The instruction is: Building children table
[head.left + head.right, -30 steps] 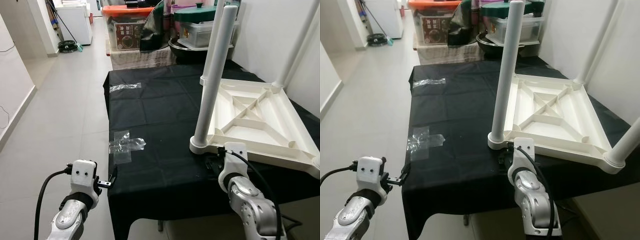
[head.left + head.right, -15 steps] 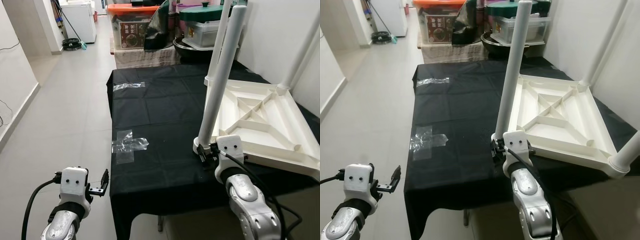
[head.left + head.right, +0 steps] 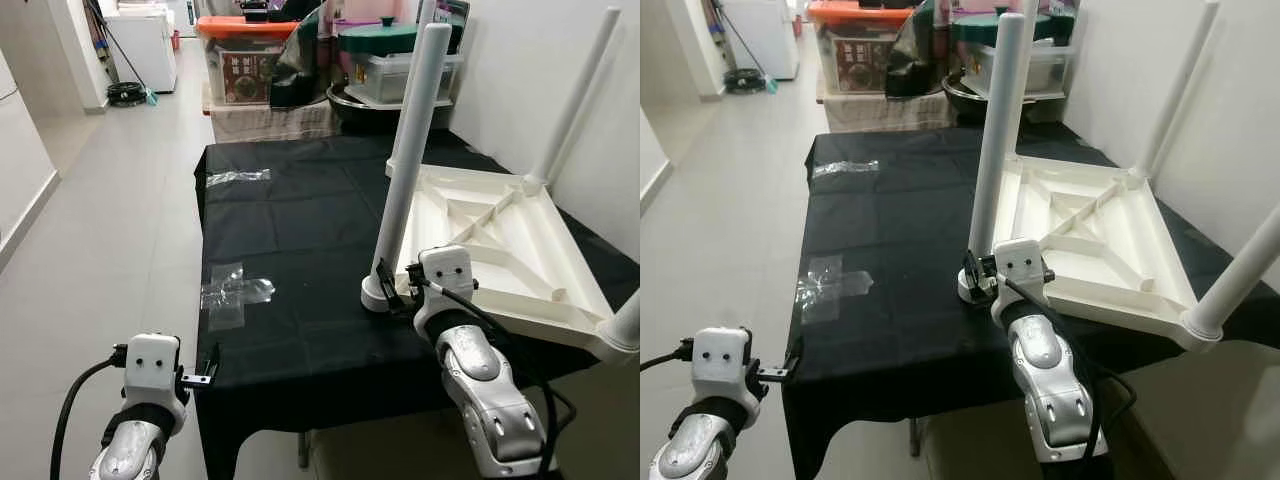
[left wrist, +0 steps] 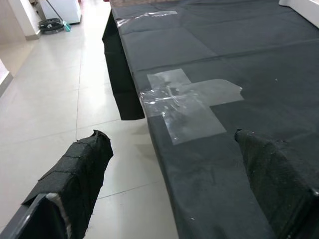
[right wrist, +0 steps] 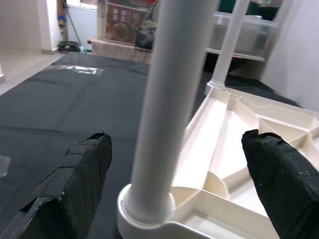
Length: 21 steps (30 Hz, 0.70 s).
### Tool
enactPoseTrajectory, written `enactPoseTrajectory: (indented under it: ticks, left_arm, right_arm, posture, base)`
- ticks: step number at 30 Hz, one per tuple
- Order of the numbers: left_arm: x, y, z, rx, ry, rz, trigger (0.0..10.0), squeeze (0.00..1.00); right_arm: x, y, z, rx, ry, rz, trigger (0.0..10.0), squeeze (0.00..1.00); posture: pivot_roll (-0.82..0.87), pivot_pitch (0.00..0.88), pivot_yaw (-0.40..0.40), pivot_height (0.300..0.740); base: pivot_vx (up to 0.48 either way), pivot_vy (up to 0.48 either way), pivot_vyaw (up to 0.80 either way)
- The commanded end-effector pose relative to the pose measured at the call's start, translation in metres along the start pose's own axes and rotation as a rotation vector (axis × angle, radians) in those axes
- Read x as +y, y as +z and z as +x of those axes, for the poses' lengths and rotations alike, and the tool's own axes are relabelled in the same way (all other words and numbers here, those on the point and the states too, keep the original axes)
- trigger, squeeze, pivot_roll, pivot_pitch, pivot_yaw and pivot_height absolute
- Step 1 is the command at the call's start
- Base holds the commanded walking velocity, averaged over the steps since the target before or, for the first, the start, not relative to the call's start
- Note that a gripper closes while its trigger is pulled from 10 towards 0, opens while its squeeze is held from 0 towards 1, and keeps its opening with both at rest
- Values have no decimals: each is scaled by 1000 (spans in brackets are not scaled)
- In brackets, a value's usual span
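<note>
My fingers (image 5: 79,179) of the right gripper (image 5: 174,184) are spread wide around the white leg (image 3: 408,160), standing in the upturned tabletop (image 3: 500,250) on the black cloth (image 3: 290,220); it looks light, stiff, smooth plastic, so I would grasp low, near its socket.

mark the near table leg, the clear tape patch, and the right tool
near table leg (image 3: 409,155), left eye view, mid shaft.
clear tape patch (image 4: 187,102), left wrist view, centre of the patch.
right tool (image 5: 174,194), right wrist view, midway between its open fingertips.
</note>
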State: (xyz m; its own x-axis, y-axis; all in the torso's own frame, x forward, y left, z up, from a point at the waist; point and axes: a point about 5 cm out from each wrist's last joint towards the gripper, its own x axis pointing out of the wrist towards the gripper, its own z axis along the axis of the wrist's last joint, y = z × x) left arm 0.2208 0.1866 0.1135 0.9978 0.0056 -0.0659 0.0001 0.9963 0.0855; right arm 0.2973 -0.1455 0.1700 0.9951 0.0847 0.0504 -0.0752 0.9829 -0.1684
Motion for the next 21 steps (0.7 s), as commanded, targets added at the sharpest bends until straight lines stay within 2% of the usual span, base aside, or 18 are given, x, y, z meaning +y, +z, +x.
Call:
enactPoseTrajectory:
  ticks: [1,2,9,10,14,21]
  left_arm:
    - [0,1,0,4,5,8,10000,0]
    - [-1,1,1,4,5,7,10000,0]
    - [-2,1,1,5,2,4,10000,0]
    - [-2,2,1,4,1,3,10000,0]
    - [-2,3,2,1,-1,-1,10000,0]
    - [-3,3,3,0,-7,5,10000,0]
  right_arm:
    - [2,3,4,-24,12,13,10000,0]
    - [3,4,6,-27,14,19,10000,0]
    - [6,2,8,-6,27,23,10000,0]
    - [8,2,9,-21,36,-19,10000,0]
    - [13,4,9,-38,51,11,10000,0]
    - [9,2,11,-33,46,48,10000,0]
  posture:
    - [-13,0,-53,740]
    - [-13,0,-53,740]
    - [-8,0,-54,740]
    - [-8,0,-54,740]
    - [-5,0,-54,740]
    - [-2,0,-59,740]
  base:
    - [0,-480,0]
    - [0,-480,0]
    - [0,0,0]
    - [0,0,800]
    - [0,0,800]
    - [0,-480,104]
